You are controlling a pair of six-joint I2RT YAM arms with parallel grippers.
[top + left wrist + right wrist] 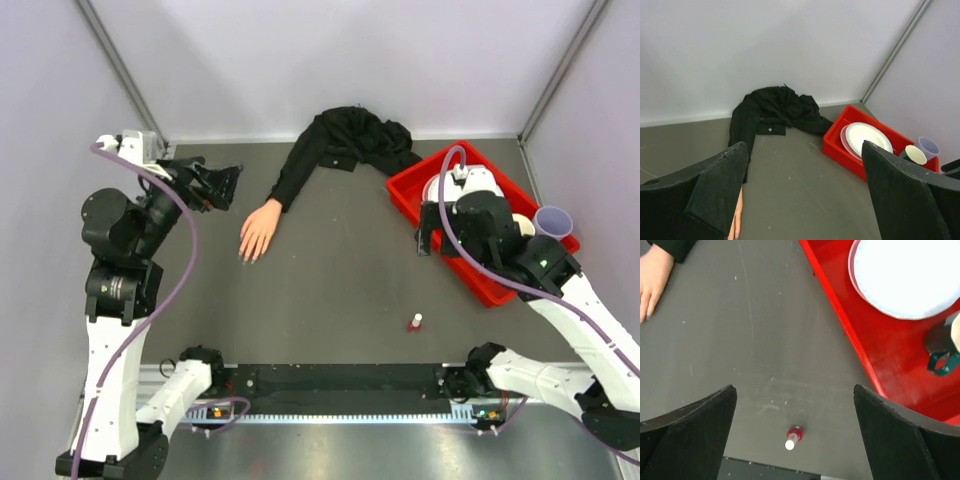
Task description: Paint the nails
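While both arms hang empty, risks are noted left to right.

- **Left pincer** (pixel 804 145): jaws wide apart, holding nothing, raised near the mannequin hand (pixel 258 230).
- **Hand:** it lies flat on the dark grey counter (pixel 330 290), peach and smooth with a matt plastic look.
- **Nails:** the nails (pixel 247 256) sit at its fingertips, pointing toward the near edge, too small to resolve.
- **Slip risk:** the hand looks unfixed, and its black fabric sleeve (pixel 335 150) is limp and crumpled. A brush push could slide it and smear polish onto the skin.
- **Polish bottle** (pixel 414 322): small, red, narrow white cap, upright, well apart from the hand. It likely tips if a jaw clips it off-centre.
- **Right pincer** (pixel 794 388): open, empty, raised by the left edge of the glossy red tray (pixel 490 292). A careless swing could catch the rim.
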